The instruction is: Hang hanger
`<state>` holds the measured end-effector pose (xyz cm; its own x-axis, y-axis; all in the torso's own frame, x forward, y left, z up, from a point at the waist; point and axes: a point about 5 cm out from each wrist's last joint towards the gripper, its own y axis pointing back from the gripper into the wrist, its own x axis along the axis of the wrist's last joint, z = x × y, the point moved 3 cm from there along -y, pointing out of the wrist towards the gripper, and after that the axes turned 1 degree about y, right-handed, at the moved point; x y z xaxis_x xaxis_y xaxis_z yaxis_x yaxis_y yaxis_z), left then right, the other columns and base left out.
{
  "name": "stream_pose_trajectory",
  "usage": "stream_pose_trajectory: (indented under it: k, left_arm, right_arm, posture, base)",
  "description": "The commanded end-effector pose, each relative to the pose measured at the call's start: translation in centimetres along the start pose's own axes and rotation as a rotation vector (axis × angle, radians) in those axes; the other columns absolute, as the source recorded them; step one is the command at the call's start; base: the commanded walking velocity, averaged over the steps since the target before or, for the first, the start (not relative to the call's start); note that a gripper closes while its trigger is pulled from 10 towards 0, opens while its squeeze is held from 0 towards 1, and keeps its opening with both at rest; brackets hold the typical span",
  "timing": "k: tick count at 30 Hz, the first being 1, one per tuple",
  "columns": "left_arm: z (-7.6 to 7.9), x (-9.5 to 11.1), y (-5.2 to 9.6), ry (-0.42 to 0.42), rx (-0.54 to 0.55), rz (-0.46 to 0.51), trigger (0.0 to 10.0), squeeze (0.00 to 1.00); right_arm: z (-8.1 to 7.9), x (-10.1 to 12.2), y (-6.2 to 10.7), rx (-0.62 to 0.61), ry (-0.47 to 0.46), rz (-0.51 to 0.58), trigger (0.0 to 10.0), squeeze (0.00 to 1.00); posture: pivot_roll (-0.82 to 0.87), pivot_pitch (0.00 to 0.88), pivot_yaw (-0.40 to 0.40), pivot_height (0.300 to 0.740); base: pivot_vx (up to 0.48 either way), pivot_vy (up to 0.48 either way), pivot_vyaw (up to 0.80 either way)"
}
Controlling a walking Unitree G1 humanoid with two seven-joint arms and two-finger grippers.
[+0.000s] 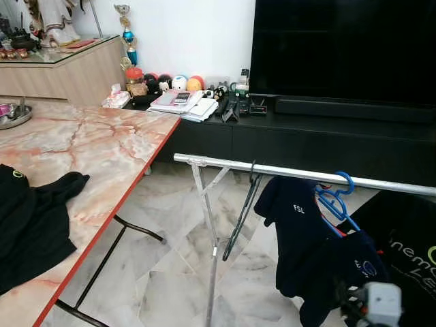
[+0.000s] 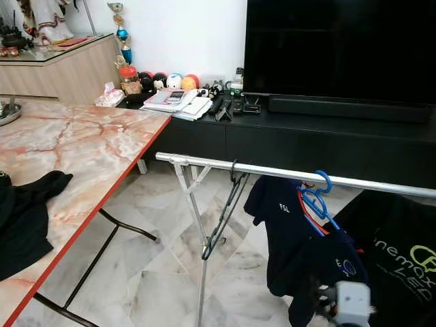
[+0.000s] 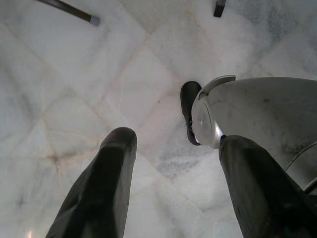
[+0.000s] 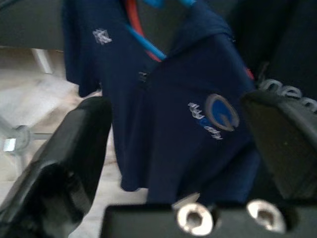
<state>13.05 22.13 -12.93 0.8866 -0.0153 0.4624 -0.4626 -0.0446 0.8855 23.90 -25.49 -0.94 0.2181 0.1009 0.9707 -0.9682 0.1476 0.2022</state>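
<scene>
A silver drying-rack rail runs across the room in front of me. On it hangs an empty black hanger, and to its right a blue hanger carrying a navy shirt with a logo. My right wrist is low at the bottom right, just in front of that shirt. The right gripper is open, its fingers wide apart and holding nothing. My left gripper hangs open over the marble floor.
A marble-pattern table with a red edge stands on the left, a black garment lying on it. Another black garment with green print hangs at the right. A black TV cabinet and large screen are behind the rack.
</scene>
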Motion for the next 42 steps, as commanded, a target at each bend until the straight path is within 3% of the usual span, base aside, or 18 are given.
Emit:
stream_pose_trajectory:
  k: [1,5,10,14,19,23,30,37,42]
  left_arm:
    - [-0.3,-0.3,0.1,-0.018,0.0,-0.011,10.0,0.0]
    - [-0.4,-0.4,0.1,-0.027,0.004,-0.013,10.0,0.0]
    - [-0.6,-0.3,0.1,-0.028,0.009,-0.014,10.0,0.0]
    - [-0.5,-0.2,0.1,-0.02,0.012,-0.009,10.0,0.0]
    - [-0.6,0.0,0.1,-0.03,0.019,-0.001,10.0,0.0]
    - [-0.6,0.3,0.0,-0.006,0.033,0.014,10.0,0.0]
    - [-0.3,0.6,-0.1,-0.013,0.031,0.019,10.0,0.0]
    - [-0.7,0.6,0.0,0.015,0.043,0.02,10.0,0.0]
    - [-0.8,0.6,0.0,0.042,0.055,0.022,10.0,0.0]
  right_arm:
    - [-1.1,0.7,-0.1,0.047,-0.003,0.032,10.0,0.0]
    - [-1.2,3.4,-0.7,0.052,-0.02,0.122,10.0,0.0]
    - [-0.8,5.7,-2.1,-0.008,-0.117,0.177,10.0,0.0]
    - [-2.0,5.1,-1.3,0.017,-0.117,0.153,10.0,0.0]
    - [-2.1,4.9,-0.9,0.005,-0.132,0.14,10.0,0.0]
    - [-1.8,5.6,-1.3,0.021,-0.138,0.152,10.0,0.0]
    - [-3.7,6.7,-2.2,0.123,-0.129,0.162,10.0,0.0]
    - [-3.2,5.5,-2.2,0.019,-0.201,0.123,10.0,0.0]
    - [-3.2,5.7,-2.2,0.008,-0.218,0.126,10.0,0.0]
  posture:
    - [0.02,0.0,0.047,0.74]
    - [0.03,0.0,0.052,0.74]
    - [0.04,0.0,0.05,0.74]
    - [0.06,0.0,0.032,0.74]
    - [0.06,0.0,0.0,0.74]
    - [0.04,0.0,0.017,0.74]
    - [0.06,0.0,0.005,0.74]
    - [0.06,0.0,0.011,0.74]
    - [0.05,0.0,0.013,0.74]
  base:
    - [0.0,0.0,0.0]
    - [0.0,0.0,0.0]
    - [0.0,0.0,0.0]
    - [0.0,0.0,0.0]
    - [0.0,0.0,0.0]
    - [0.0,0.0,0.0]
    - [0.0,0.0,0.0]
    - [0.036,0.0,0.0]
    - [0.262,0.0,0.0]
